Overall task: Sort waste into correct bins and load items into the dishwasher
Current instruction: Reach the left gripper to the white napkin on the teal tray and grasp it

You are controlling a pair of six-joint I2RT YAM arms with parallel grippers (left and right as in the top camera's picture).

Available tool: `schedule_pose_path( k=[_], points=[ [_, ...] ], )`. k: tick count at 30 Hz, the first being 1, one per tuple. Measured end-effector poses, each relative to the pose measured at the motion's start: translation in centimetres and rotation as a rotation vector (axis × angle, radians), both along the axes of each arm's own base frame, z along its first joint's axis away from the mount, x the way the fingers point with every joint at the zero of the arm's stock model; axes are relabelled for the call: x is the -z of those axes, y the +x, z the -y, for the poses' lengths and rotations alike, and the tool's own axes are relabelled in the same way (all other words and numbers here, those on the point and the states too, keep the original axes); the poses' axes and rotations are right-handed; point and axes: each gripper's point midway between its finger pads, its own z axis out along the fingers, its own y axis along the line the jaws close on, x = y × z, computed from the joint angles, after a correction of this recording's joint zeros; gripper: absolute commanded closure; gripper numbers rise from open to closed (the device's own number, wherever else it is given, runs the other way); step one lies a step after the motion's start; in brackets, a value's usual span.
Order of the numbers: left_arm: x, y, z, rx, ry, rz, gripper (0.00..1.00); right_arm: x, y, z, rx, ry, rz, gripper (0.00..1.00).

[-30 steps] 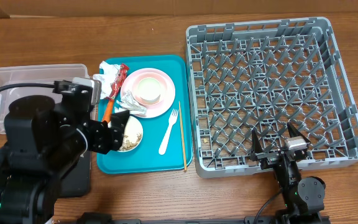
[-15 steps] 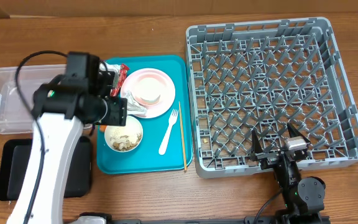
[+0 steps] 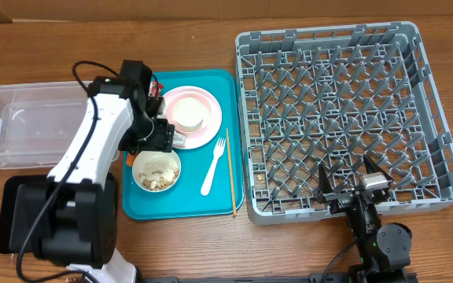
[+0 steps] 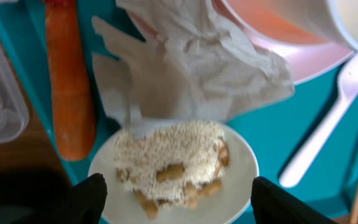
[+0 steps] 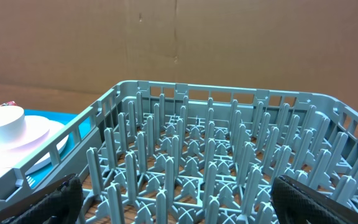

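Note:
My left gripper hangs open above the teal tray, its fingertips straddling the white bowl of rice and brownish scraps. Just beyond the bowl, crumpled silver foil drapes over the pink plate's near edge. An orange carrot stick lies left of it. The small white cup stands on the plate. The white fork and the chopstick lie on the tray's right side. The red wrapper shows beside the arm. My right gripper is open and empty over the grey dish rack's front edge.
The clear tub sits left of the teal tray. The black tray lies at the front left, partly under my left arm's base. The rack's upright pegs fill the right wrist view.
My left arm has stretched out from the front left over the tray's back-left part, and its gripper has come down lower over the bowl. The right arm has stayed still.

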Motion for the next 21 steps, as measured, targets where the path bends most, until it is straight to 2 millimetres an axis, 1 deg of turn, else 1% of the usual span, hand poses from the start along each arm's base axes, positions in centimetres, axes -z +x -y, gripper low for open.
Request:
schedule_pose_path(
  k=[3, 6, 9, 13, 15, 17, 18, 21],
  points=[
    [1.4, 0.8, 0.1, 0.000, 0.001, -0.005, 0.22, 0.0, 0.0, 0.0, 0.000, 0.000, 0.000, 0.00],
    [2.6, 1.1, 0.1, 0.000, 0.005, -0.021, 0.22, 0.0, 0.0, 0.0, 0.000, 0.000, 0.000, 0.00],
    [3.5, 1.4, -0.2, 0.000, 0.023, -0.029, 0.25, 0.0, 0.0, 0.0, 0.000, 0.000, 0.000, 0.00],
    [3.8, 2.0, -0.4, -0.008, 0.039, -0.009, 0.34, 0.0, 0.0, 0.0, 0.000, 0.000, 0.000, 0.00],
    [3.9, 2.3, -0.6, -0.008, 0.047, -0.001, 0.43, 0.0, 0.0, 0.0, 0.000, 0.000, 0.000, 0.00],
    [4.1, 2.6, -0.7, -0.010, 0.056, 0.007, 0.56, 0.0, 0.0, 0.0, 0.000, -0.001, 0.000, 0.00],
    [4.2, 2.7, -0.8, -0.012, 0.060, 0.010, 0.59, 0.0, 0.0, 0.0, 0.000, 0.000, 0.000, 0.00],
    [4.2, 3.0, -0.8, -0.012, 0.063, 0.024, 0.62, 0.0, 0.0, 0.0, 0.000, 0.000, 0.000, 0.00]
  ],
)
